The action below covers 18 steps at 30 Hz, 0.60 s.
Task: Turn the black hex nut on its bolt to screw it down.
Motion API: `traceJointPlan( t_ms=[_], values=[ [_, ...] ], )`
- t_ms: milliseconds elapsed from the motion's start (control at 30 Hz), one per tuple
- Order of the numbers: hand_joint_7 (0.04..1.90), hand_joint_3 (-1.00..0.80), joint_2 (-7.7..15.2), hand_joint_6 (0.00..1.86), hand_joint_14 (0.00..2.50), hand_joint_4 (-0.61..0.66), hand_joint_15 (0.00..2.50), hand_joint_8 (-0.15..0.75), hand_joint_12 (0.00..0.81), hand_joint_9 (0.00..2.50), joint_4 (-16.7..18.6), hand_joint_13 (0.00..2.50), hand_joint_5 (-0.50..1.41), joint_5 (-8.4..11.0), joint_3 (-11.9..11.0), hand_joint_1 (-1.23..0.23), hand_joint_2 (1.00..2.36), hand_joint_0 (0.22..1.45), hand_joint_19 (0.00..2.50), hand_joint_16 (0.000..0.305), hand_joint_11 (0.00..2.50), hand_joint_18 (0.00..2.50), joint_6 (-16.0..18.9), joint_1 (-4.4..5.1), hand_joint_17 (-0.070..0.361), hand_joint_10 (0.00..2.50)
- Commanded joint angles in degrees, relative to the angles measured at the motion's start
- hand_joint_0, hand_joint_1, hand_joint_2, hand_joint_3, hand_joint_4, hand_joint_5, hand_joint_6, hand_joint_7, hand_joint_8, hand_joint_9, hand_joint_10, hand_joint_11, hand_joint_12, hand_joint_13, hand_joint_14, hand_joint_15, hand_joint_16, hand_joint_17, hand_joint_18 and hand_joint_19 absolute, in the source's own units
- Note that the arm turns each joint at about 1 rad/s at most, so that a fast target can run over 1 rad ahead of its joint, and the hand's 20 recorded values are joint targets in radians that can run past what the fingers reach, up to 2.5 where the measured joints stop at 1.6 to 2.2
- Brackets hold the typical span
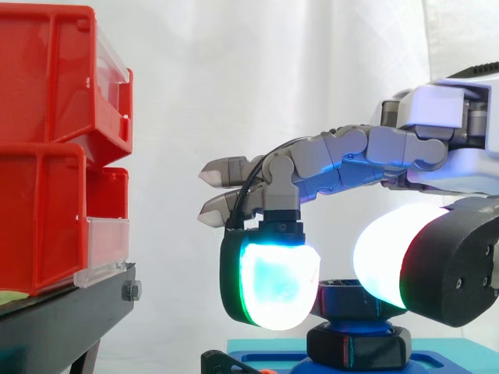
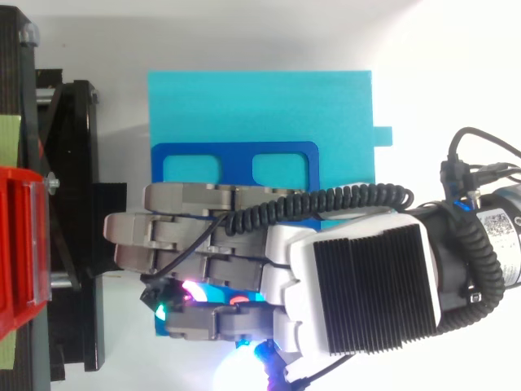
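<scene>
The black hex nut (image 1: 359, 347) sits low on its dark blue bolt (image 1: 341, 297), close to the blue plate (image 2: 236, 151) on the teal base (image 2: 260, 106). My hand (image 1: 437, 148) reaches in from the right and hangs over the bolt, level with the bolt's top and just above the nut. From above, the hand (image 2: 366, 285) covers the bolt and nut completely. Whether it touches the bolt or the nut cannot be made out.
Stacked red bins (image 1: 47, 117) stand on a black stand (image 1: 70, 319) to the left, a short gap from the hand. In the top view the stand (image 2: 77, 204) lies along the left edge of the teal base.
</scene>
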<state>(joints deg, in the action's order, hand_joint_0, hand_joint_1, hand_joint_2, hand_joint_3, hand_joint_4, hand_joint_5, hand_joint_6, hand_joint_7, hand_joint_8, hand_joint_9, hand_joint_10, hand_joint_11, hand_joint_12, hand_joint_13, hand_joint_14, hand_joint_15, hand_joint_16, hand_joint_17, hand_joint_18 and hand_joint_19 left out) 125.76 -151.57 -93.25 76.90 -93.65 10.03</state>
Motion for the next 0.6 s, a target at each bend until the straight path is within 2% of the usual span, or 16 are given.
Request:
traceJointPlan(
  t_ms=[0, 100, 200, 433, 567],
  values=[
    [1.34, -0.50, 0.0, 0.50, 0.00, 0.22, 0.00, 0.279, 0.314, 0.38, 0.0, 0.08, -0.09, -0.09, 0.0, -0.22, 1.00, 0.54, 0.09, 0.043, 0.08, 0.06, -0.7, -0.10, 0.098, 0.00],
    [1.36, -0.50, 0.0, 0.50, 0.00, 0.22, 0.00, 0.280, 0.315, 0.38, 0.1, 0.08, -0.09, -0.18, -0.1, -0.22, 1.00, 0.53, 0.09, 0.044, 0.07, 0.06, -1.9, -0.45, 0.098, 0.00],
    [1.35, -0.50, 0.0, 0.50, 0.00, 0.22, 0.00, 0.280, 0.316, 0.38, -0.2, 0.08, -0.09, -1.23, -0.1, -0.22, 1.00, 0.53, 0.09, 0.044, 0.07, 0.06, -2.1, -0.63, 0.099, 0.00],
    [1.35, -0.50, 0.1, 0.50, 0.00, 0.22, 0.00, 0.281, 0.318, 0.38, 0.0, 0.09, -0.09, -1.41, 0.0, -0.22, 1.00, 0.53, 0.10, 0.044, 0.07, 0.06, -2.3, -0.80, 0.099, 0.00],
    [1.36, -0.50, 0.0, 0.50, 0.00, 0.22, 0.00, 0.281, 0.318, 0.38, 0.1, 0.08, -0.09, -2.02, 0.0, -0.22, 1.00, 0.53, 0.10, 0.044, 0.07, 0.06, -3.1, -1.24, 0.099, 0.00]
  ],
)
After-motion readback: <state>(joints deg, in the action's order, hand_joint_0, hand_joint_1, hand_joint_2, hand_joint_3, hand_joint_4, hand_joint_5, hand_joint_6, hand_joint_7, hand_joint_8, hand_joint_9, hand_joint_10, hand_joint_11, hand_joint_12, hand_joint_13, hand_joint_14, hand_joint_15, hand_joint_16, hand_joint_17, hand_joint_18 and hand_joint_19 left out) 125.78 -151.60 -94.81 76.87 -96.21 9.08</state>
